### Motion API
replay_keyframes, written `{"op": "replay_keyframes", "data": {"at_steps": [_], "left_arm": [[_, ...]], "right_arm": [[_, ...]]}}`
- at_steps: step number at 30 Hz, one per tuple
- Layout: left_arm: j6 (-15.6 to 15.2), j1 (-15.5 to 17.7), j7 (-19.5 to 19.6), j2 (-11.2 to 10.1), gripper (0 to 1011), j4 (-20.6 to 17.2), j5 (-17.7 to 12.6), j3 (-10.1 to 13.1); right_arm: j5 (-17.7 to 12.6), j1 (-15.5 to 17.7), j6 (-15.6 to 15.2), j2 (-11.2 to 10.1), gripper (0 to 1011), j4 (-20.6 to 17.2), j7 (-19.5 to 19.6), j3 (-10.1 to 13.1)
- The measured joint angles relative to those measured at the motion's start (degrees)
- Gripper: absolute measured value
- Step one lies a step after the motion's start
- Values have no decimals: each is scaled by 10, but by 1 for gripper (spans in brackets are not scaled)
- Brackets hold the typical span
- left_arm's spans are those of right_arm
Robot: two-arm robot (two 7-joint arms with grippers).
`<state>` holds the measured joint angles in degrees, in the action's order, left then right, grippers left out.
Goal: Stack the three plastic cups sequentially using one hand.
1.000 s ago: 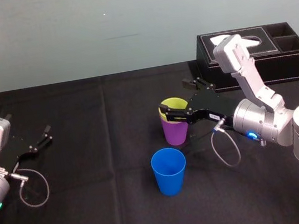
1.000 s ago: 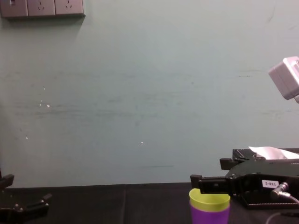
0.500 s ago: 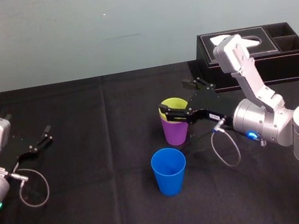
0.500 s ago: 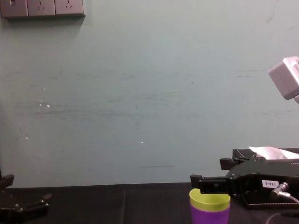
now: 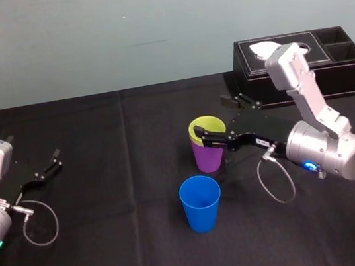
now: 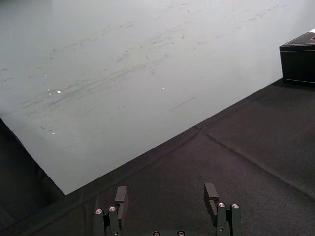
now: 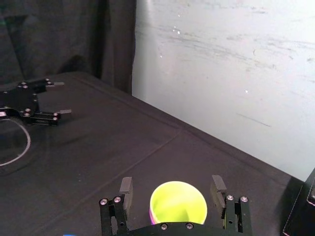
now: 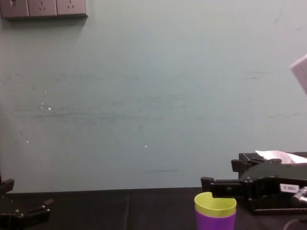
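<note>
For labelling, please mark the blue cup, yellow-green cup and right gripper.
blue cup [image 5: 203, 215], head view, outer wall.
yellow-green cup [image 7: 177, 204], right wrist view, inner wall.
right gripper [image 7: 171, 182], right wrist view, midway between fingertips.

We see the tabletop [image 5: 121, 201] covered in matt black cloth [image 5: 95, 118] with faint seams. The purple cup [image 5: 208, 156], yellow-green cup [image 5: 205, 127] and blue cup [image 5: 201, 204] are smooth plastic with a slight sheen. The box [image 5: 303, 80] looks like black leather with pale stitching and holds white paper [image 5: 262, 47]. The right pincer [image 5: 209, 114] is matt black, and the wall [image 5: 149, 30] is scuffed matt paint.
</note>
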<state>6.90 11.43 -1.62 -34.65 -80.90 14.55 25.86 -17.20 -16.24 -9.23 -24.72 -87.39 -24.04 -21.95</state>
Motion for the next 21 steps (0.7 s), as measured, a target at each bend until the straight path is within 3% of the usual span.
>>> {"op": "replay_keyframes", "data": {"at_steps": [10,21], "left_arm": [[0,0,0,0,1010,0,0,0],[0,0,0,0,1010,0,0,0]], "right_arm": [[-26,61,9,-44,1003,-75,-11,24],[-51,116,31,-91,1003,-121,-35,37]]}}
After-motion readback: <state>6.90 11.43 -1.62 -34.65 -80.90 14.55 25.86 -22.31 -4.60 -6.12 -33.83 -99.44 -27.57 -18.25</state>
